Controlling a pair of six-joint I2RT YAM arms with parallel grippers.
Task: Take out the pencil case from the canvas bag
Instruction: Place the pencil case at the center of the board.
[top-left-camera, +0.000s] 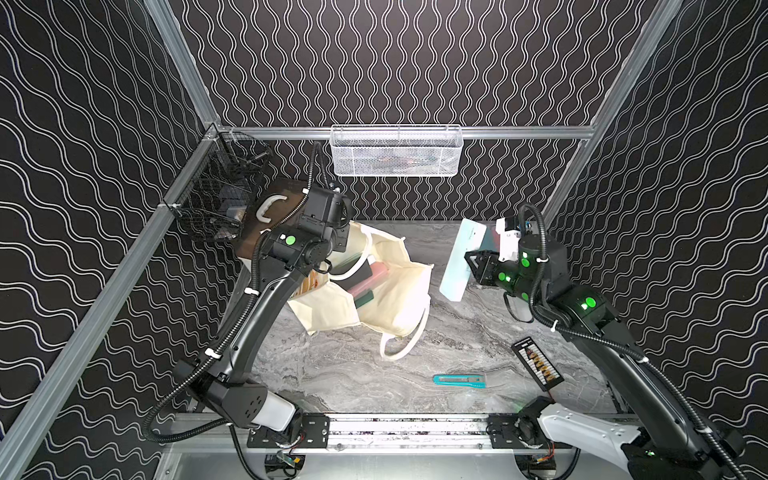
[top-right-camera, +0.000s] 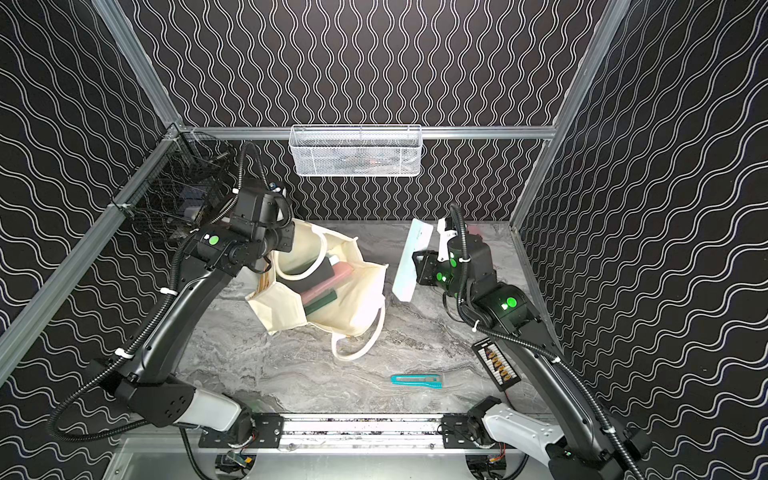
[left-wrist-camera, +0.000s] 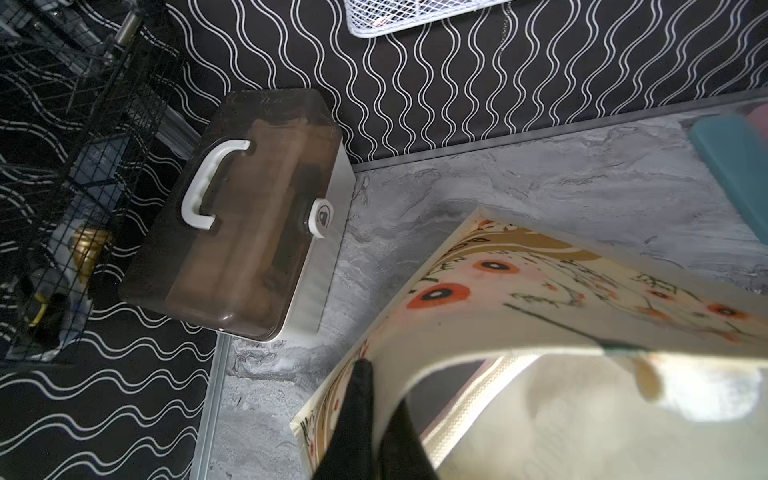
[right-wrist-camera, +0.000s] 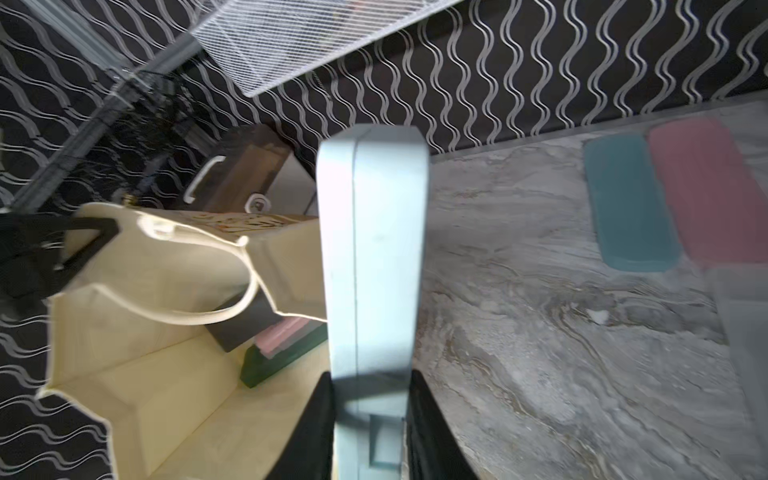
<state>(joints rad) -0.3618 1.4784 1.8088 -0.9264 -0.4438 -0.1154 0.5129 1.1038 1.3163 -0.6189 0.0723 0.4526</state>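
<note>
The cream canvas bag (top-left-camera: 399, 303) (top-right-camera: 353, 303) lies open in the middle of the table, its floral side (left-wrist-camera: 540, 291) toward the back left. My left gripper (left-wrist-camera: 380, 386) is shut on the bag's rim, holding the mouth up. A pale blue hard pencil case (top-left-camera: 461, 262) (top-right-camera: 409, 262) (right-wrist-camera: 374, 249) hangs in the air just right of the bag, outside it. My right gripper (top-left-camera: 471, 266) (right-wrist-camera: 370, 378) is shut on it near its middle. Black, pink and dark green items (top-left-camera: 365, 282) lie inside the bag.
A brown-lidded white box (left-wrist-camera: 249, 208) stands back left beside a black wire basket (top-left-camera: 220, 195). A white mesh basket (top-left-camera: 397, 151) hangs on the back rail. A teal utility knife (top-left-camera: 459, 380) and a black card (top-left-camera: 538, 363) lie front right. Teal (right-wrist-camera: 627, 203) and pink (right-wrist-camera: 702, 187) cases lie back right.
</note>
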